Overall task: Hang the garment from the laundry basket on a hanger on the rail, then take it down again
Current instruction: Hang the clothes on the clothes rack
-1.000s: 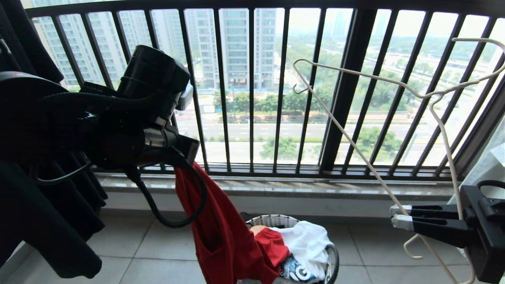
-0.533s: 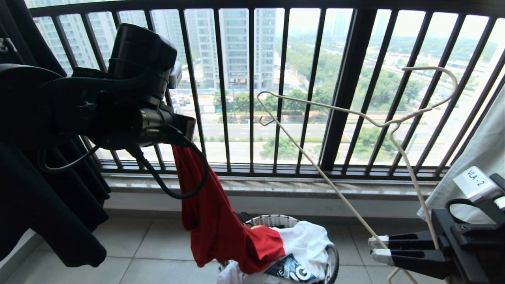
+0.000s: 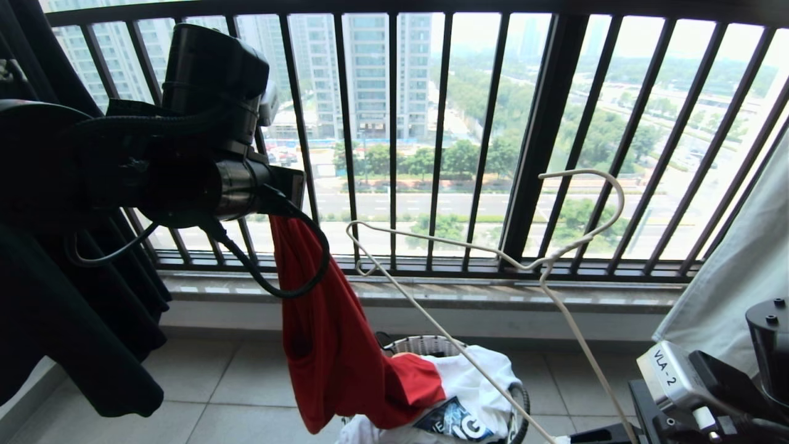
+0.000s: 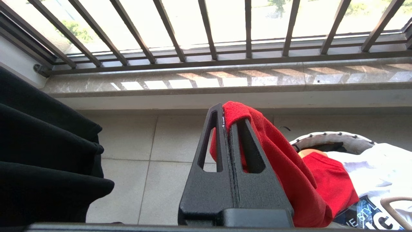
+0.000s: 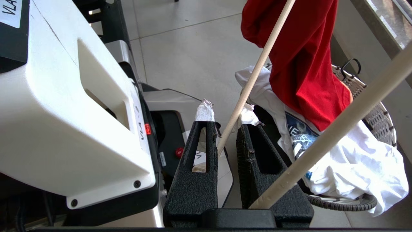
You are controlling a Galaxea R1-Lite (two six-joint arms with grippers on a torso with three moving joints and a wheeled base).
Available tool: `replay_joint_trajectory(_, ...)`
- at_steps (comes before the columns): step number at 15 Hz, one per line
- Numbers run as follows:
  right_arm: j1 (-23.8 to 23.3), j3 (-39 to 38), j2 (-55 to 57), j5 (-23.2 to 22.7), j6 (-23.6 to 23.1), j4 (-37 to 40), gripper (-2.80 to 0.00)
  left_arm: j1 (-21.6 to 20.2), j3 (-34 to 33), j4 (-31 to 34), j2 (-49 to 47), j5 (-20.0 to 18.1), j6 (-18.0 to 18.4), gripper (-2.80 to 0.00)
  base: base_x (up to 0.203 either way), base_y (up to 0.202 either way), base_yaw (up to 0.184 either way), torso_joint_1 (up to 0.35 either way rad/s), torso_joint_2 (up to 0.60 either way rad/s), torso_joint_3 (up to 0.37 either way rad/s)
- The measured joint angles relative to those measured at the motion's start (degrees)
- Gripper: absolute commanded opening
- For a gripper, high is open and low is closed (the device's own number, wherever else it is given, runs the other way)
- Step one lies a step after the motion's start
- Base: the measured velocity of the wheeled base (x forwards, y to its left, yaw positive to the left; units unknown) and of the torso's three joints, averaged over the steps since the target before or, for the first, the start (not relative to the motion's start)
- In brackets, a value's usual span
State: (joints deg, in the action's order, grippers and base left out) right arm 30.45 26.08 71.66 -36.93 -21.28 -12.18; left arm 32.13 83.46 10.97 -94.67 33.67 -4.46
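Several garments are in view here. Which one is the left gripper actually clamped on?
The red T-shirt: the left gripper pinches its fabric. The black garment hangs untouched, and the white one lies in the basket.

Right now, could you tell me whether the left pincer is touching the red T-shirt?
Touching. The left wrist view shows the left pincer shut on a fold of the red T-shirt, which hangs from it.

Garment [image 3: 333,345] hangs left of hanger [image 3: 493,259] — trailing into basket [image 3: 425,342].
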Motion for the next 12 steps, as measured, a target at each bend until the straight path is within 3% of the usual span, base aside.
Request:
replay_joint_trajectory(4, 2.3, -0.5, 0.4, 0.0, -1.1, 0.1, -2.8, 0.7, -0.3, 0.0, -0.2, -0.4, 0.0, -2.8, 0.0, 0.0, 0.0, 0.0, 0.0, 0.0)
replay_joint_trajectory(8, 6.3, 0.8, 1.9, 0.0, 3.7, -0.2, -2.8, 4.2, -0.3, -0.4, -0.4, -0.5, -0.6, -2.8, 0.0, 0.0, 0.0, 0.0, 0.0, 0.0)
replay_joint_trajectory(12, 7.1, 2.0, 2.6, 0.0, 4.6, -0.3, -2.8, 6.1, -1.6, -0.5, -0.7, -0.5, -2.0, -2.8, 0.0, 0.0, 0.0, 0.0, 0.0, 0.0)
